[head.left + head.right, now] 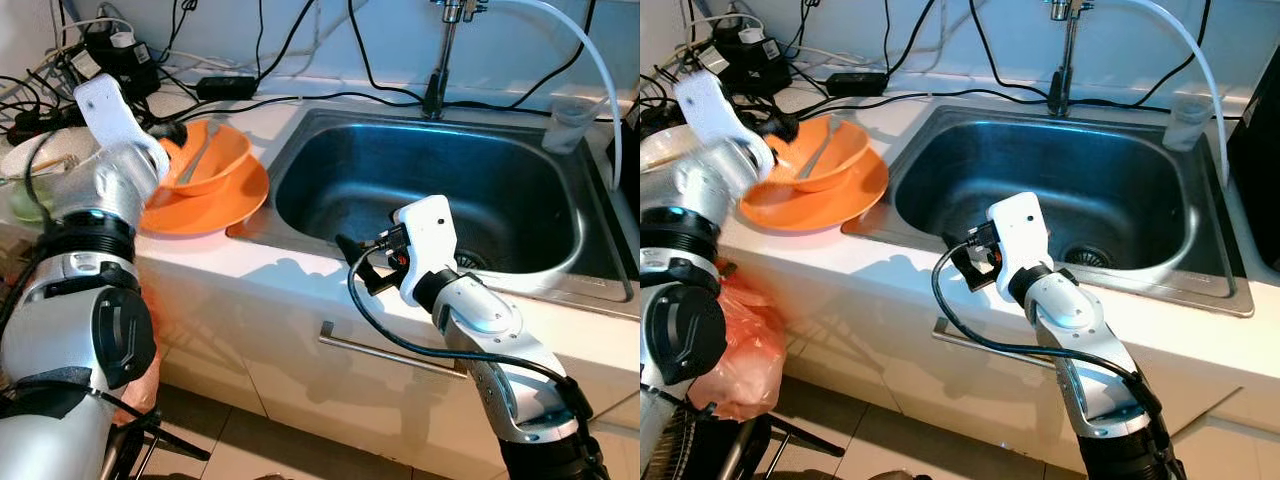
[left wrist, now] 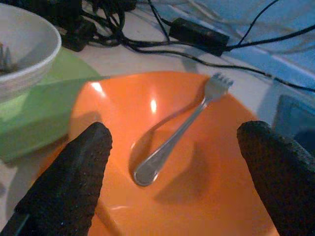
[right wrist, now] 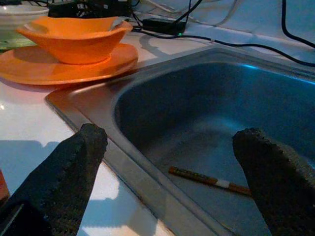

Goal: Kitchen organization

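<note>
I'm looking down at a white kitchen counter (image 1: 200, 262) that runs along a pale wall, with white cupboard fronts below it and a metal drawer handle (image 1: 390, 352) under the sink. The steel sink (image 1: 300, 160) is sunk into the counter, its drain (image 1: 1087, 257) near the right side of the basin and a tap (image 1: 440, 60) rising from the back rim with a white hose (image 1: 590, 60) curving off to the right. A clear plastic cup (image 1: 572, 124) stands at the sink's far right corner. A tangle of black cables (image 1: 130, 60) and power adapters lies along the back of the counter to the left. On the counter just left of the sink sits an orange plate (image 1: 215, 205) with an orange bowl (image 1: 215, 155) on it, and a metal fork (image 2: 182, 130) lies inside the bowl, tines toward the wall. Beside the plate, further left, I see a white bowl (image 2: 24, 54) resting on a green plate (image 2: 44, 113). An orange plastic bag (image 1: 745, 340) hangs below the counter edge on the left. My left gripper (image 2: 177, 162) hovers over the orange bowl with its fingers spread wide, holding nothing. My right gripper (image 3: 167, 162) is at the sink's front edge, fingers also wide apart and empty. On the sink floor lies a thin brown stick (image 3: 209, 179); I cannot tell what it is.
</note>
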Controlling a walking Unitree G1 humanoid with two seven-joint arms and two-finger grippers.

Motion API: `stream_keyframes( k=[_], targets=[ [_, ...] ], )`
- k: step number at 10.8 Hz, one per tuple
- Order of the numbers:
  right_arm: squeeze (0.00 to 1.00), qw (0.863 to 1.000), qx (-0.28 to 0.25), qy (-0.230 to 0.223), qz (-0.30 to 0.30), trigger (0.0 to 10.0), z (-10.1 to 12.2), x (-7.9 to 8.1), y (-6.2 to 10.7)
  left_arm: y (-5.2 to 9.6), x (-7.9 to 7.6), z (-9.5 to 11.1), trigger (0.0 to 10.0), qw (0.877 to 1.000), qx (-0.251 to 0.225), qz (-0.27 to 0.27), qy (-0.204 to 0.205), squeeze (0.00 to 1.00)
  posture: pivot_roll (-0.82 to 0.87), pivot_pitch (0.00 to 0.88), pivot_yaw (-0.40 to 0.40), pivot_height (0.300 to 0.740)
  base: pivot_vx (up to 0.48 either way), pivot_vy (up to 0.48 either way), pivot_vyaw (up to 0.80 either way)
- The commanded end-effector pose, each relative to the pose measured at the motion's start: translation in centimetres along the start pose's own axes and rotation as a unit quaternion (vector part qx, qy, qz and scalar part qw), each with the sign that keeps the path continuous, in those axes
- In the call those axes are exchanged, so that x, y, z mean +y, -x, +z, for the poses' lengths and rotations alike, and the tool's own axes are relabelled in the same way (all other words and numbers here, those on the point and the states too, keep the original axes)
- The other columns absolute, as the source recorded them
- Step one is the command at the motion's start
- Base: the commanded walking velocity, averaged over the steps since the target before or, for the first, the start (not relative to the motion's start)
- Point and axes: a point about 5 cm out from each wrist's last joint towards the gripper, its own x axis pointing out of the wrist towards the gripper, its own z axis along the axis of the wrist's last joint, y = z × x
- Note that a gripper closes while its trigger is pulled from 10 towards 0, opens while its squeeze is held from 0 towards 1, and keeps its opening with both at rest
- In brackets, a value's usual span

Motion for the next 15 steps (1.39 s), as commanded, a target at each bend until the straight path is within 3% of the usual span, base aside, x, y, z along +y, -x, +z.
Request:
stream_keyframes(
  k=[1,4,5,7,10,12,15],
  targets=[
    [0.0,1.0,-0.006,-0.001,0.007,10.0,0.2,0.3,0.0,0.0,-0.1,0.4,10.0,1.0,-0.009,-0.005,-0.006,0.0,0.0,0.0,0.086,0.74,0.0,0.0,0.0],
    [0.0,1.0,-0.017,-0.016,-0.015,10.0,0.4,0.1,0.3,-0.1,-1.6,0.1,10.0,0.997,-0.054,-0.054,-0.008,0.0,-0.01,0.0,0.092,0.74,0.0,0.0,0.0],
    [0.0,0.999,-0.023,-0.02,-0.019,10.0,0.5,0.0,0.3,0.2,-2.7,0.6,10.0,0.99,-0.105,-0.078,-0.053,0.0,-0.01,0.0,0.091,0.74,0.0,0.0,0.0],
    [0.0,0.999,-0.025,-0.021,-0.018,10.0,0.5,0.1,0.2,0.6,-3.6,0.3,10.0,0.981,-0.145,-0.096,-0.085,0.0,-0.01,0.0,0.088,0.74,0.0,0.0,-0.61],
    [0.0,0.999,-0.03,-0.016,-0.014,10.0,0.8,0.0,0.0,1.5,-4.8,-2.0,10.0,0.965,-0.189,-0.124,-0.134,0.0,-0.01,0.0,0.088,0.74,0.0,0.0,-0.5],
    [0.0,0.999,-0.032,-0.015,-0.018,10.0,0.8,0.0,-0.1,2.1,-5.1,-3.3,10.0,0.96,-0.204,-0.133,-0.139,0.0,-0.01,0.0,0.09,0.74,0.0,0.0,0.0],
    [0.0,0.999,-0.038,-0.013,-0.022,10.0,0.9,-0.2,-0.1,2.9,-5.4,-1.8,10.0,0.952,-0.245,-0.139,-0.122,0.0,-0.01,0.0,0.087,0.74,0.0,0.0,0.0]
  ],
)
